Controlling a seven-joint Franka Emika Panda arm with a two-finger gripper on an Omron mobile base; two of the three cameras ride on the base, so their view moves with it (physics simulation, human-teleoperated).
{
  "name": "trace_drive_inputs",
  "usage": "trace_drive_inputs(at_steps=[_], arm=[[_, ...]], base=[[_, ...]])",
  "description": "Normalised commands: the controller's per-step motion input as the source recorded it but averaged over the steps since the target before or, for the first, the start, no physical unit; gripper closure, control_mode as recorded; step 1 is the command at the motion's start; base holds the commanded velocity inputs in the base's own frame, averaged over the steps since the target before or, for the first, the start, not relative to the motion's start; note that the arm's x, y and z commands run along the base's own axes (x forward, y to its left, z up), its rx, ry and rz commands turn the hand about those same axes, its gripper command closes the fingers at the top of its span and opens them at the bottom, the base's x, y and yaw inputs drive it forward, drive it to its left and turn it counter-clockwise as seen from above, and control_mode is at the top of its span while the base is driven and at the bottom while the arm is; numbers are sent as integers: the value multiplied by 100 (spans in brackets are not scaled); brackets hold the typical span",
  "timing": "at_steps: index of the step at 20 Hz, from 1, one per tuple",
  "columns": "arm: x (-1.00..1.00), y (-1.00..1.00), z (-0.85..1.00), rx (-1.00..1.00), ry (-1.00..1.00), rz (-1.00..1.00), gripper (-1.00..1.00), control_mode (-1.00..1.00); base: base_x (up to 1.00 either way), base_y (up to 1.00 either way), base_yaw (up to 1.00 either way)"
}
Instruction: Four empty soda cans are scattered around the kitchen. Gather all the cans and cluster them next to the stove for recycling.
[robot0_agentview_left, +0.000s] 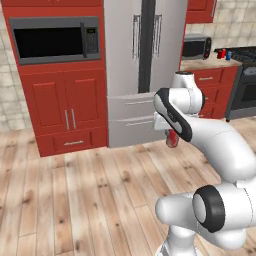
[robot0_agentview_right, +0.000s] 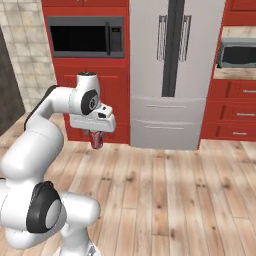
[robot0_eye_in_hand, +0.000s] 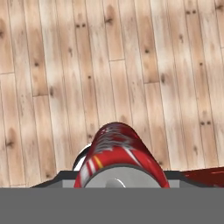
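Note:
My gripper (robot0_agentview_left: 171, 134) hangs pointing down above the wood plank floor, shut on a red soda can (robot0_agentview_left: 172, 140). The right base view shows the same red can (robot0_agentview_right: 96, 140) under the gripper (robot0_agentview_right: 95, 134), in front of the red cabinets. Seen from the hand, the can (robot0_eye_in_hand: 117, 151) points straight down at the floor planks. At the far right stands the stove (robot0_agentview_left: 247, 53) with its dark grates. Beside it on the counter are a red can (robot0_agentview_left: 220, 53) and a blue can (robot0_agentview_left: 228, 55), close together.
A steel fridge (robot0_agentview_left: 145, 70) stands straight ahead, with a built-in microwave (robot0_agentview_left: 55, 40) in the red cabinets to its left. A grey toaster oven (robot0_agentview_left: 196, 47) sits on the counter (robot0_agentview_left: 207, 64) between fridge and stove. Open floor (robot0_agentview_left: 75, 200) lies around the base.

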Motion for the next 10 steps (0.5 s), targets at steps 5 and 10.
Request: trace_drive_inputs(at_steps=[5,10], arm=[[0,0,0,0,0,0,100,100],[0,0,0,0,0,0,100,100]], base=[[9,-70,1],[14,-69,0]])
